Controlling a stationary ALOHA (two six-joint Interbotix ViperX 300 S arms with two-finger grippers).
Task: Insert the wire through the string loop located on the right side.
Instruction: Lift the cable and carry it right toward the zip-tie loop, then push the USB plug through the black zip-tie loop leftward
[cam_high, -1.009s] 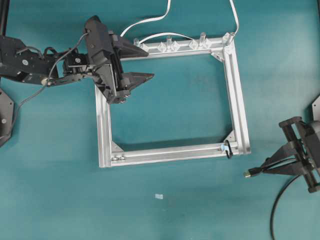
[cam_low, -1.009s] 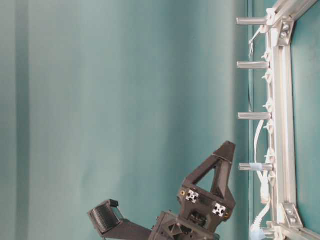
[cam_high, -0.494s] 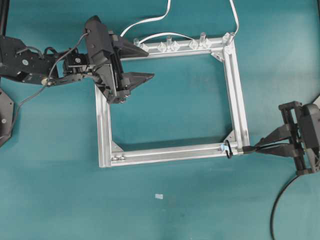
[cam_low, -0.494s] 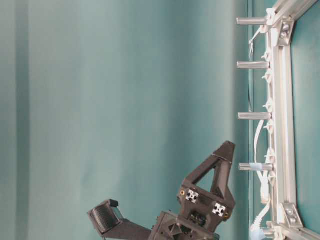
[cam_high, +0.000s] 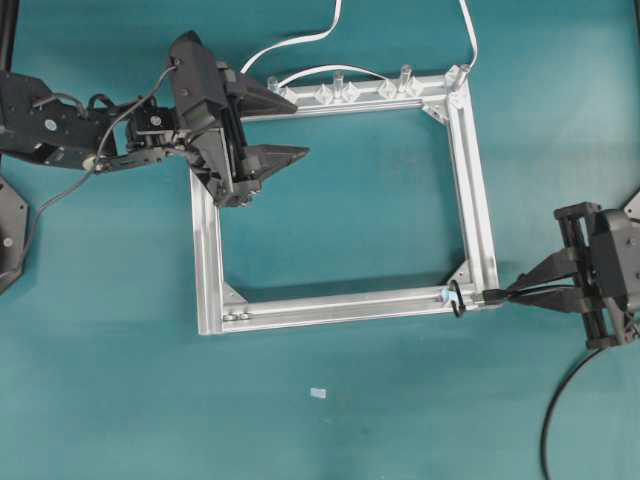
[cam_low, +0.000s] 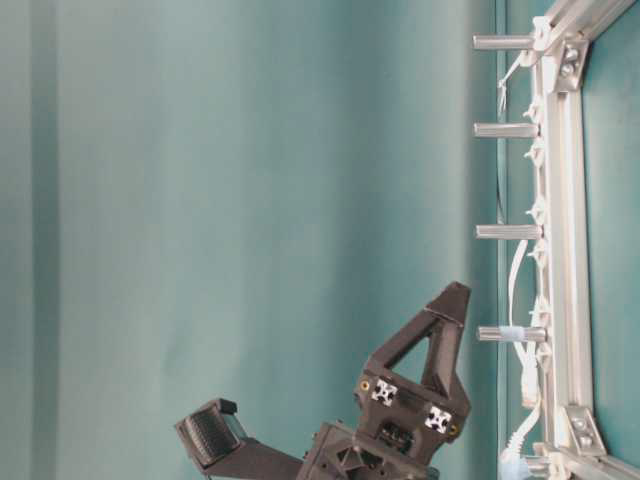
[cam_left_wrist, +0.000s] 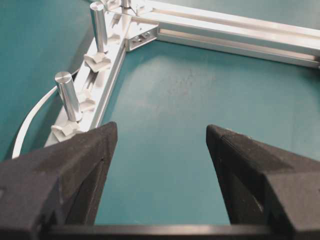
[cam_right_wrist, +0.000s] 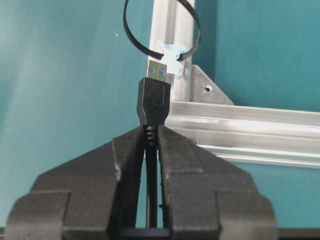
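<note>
The wire's black USB plug (cam_high: 492, 296) (cam_right_wrist: 155, 97) sticks out of my right gripper (cam_high: 512, 297) (cam_right_wrist: 151, 131), which is shut on the wire just behind the plug. The rest of the wire (cam_high: 555, 400) trails down toward the front edge. The plug's metal tip points at the string loop (cam_high: 457, 298) (cam_right_wrist: 140, 45), a thin black ring with a pale-blue clip on the silver frame's (cam_high: 470, 180) lower right corner. The tip stands just short of the ring. My left gripper (cam_high: 298, 128) (cam_left_wrist: 161, 131) hovers open and empty over the frame's upper left corner.
A flat white cable (cam_high: 300, 40) runs along the frame's far bar among clear pegs (cam_high: 335, 90) and upright metal posts (cam_left_wrist: 67, 95). A small white scrap (cam_high: 318, 392) lies on the teal table in front of the frame.
My right gripper has carried the plug up and left from the open table to the frame's lower right corner, bringing its tip close to the string loop. The left arm has not moved.
</note>
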